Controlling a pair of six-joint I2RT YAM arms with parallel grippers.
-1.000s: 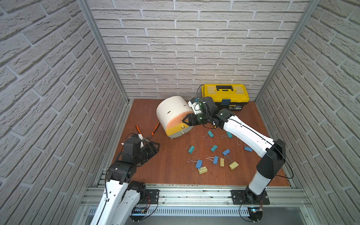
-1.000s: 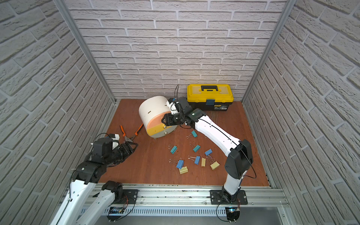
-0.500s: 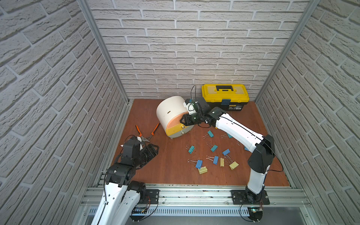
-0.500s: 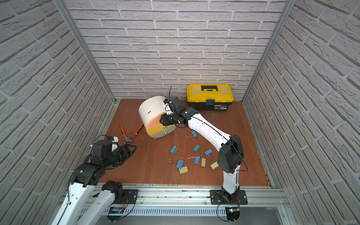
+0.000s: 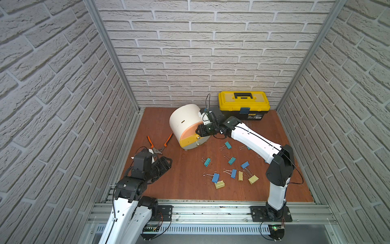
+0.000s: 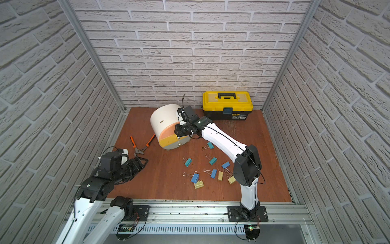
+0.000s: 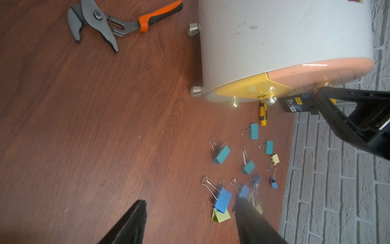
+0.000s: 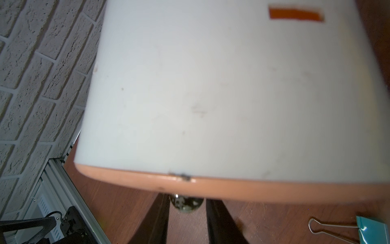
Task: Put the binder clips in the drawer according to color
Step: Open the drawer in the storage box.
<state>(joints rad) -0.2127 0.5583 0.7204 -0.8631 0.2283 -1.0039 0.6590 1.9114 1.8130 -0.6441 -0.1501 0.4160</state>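
The left gripper [image 5: 166,163] hovers with jaws wide and empty near the front edge, beside the pliers [image 5: 159,144]. The binder clips [image 5: 231,160] all lie loose on the board. Farther back, the right gripper [image 8: 185,213] has advanced to the drawer [image 5: 191,126] since a second ago, and its jaws have narrowed around the peach front's knob [image 8: 185,205]. Opening the top compartment appears imminent. Firm contact on the knob cannot be confirmed. The toolbox [image 5: 243,104] stands rearmost.

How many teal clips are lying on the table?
4 teal clips: one by the drawer, two in the middle, one half hidden beside the right arm. Others may be hidden.
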